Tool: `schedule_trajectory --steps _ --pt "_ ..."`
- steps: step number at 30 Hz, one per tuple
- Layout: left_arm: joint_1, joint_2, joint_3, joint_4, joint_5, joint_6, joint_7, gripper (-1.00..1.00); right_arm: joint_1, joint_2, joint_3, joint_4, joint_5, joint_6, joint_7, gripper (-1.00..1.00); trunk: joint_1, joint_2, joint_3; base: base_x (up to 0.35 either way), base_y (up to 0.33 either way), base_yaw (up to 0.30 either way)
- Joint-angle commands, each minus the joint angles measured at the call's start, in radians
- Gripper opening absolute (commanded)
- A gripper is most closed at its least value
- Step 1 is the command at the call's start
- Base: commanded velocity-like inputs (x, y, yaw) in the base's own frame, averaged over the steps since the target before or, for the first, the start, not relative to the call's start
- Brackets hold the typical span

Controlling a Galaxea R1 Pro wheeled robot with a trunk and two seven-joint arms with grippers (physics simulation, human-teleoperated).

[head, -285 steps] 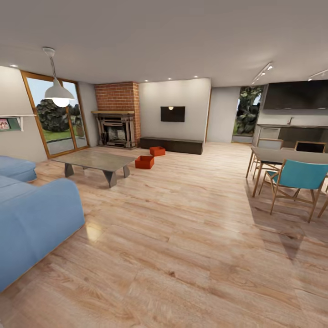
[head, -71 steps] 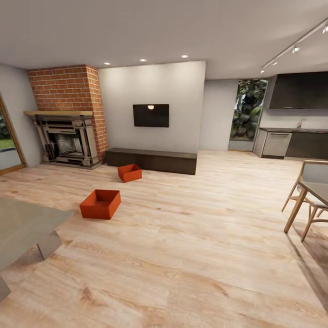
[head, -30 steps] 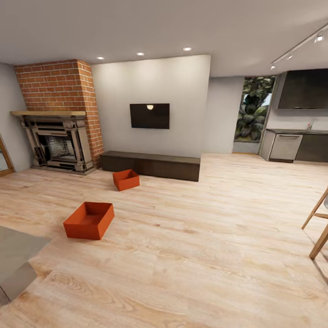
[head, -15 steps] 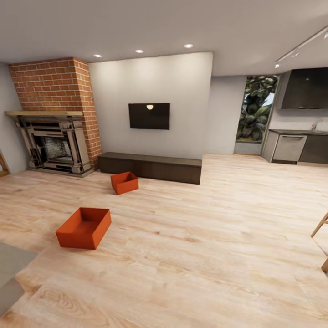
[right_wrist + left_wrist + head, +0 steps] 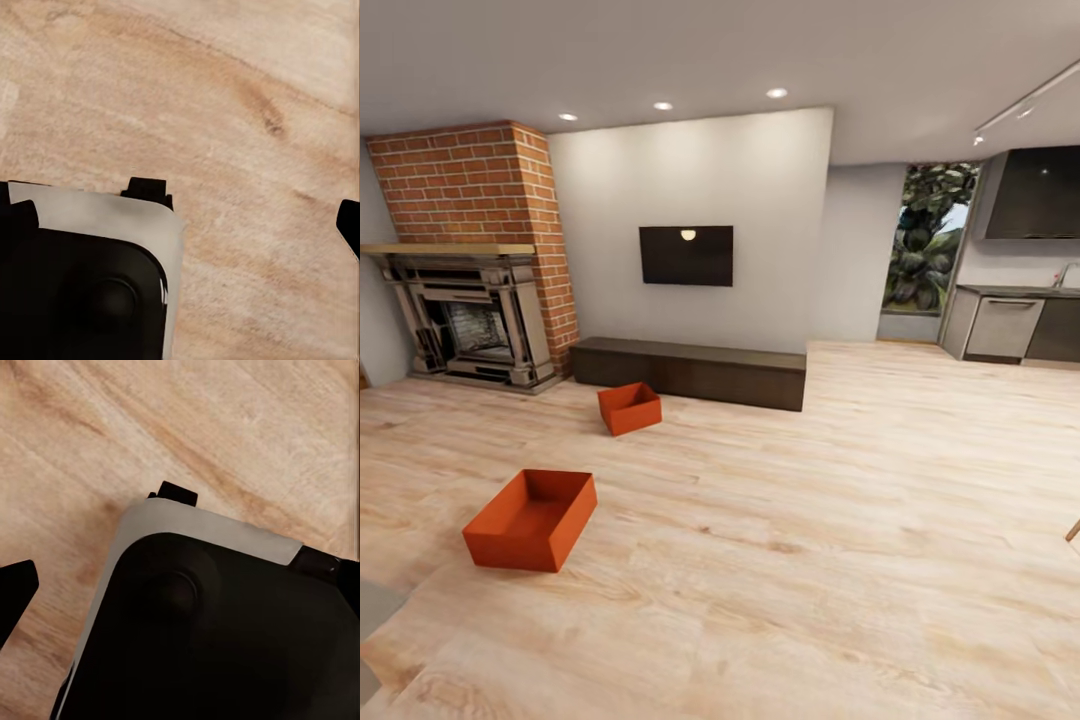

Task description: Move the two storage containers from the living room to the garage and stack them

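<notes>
view has closed in on two matte orange-red boxes [image 5: 531,519] [image 5: 629,408] | grainy plank floor [image 5: 840,520] | jaws' opening: cannot tell

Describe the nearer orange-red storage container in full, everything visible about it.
The nearer storage container is a plain orange-red rectangular box with low straight walls and no lid. It looks matte, its material unclear. It is open at the top and nothing shows inside it. It sits upright and flat on the light wood plank floor, turned at a slight angle to the planks, at the head view's lower left. Nothing else touches it; the second container lies apart, farther back near the dark low cabinet.
</notes>
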Motion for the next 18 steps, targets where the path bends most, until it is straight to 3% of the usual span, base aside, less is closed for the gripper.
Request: schedule_trajectory --steps 1,18 --pt "0.000 0.000 0.004 -0.001 -0.001 -0.001 0.001 1.00 -0.001 0.000 0.008 0.003 -0.010 -0.007 0.005 1.00 0.001 0.000 -0.001 0.326 0.000 0.000" --pt "0.000 0.002 0.003 -0.002 0.001 0.000 0.000 1.00 -0.001 -0.001 0.004 0.003 -0.014 -0.014 0.003 1.00 0.001 0.000 -0.001 0.326 0.000 0.000"
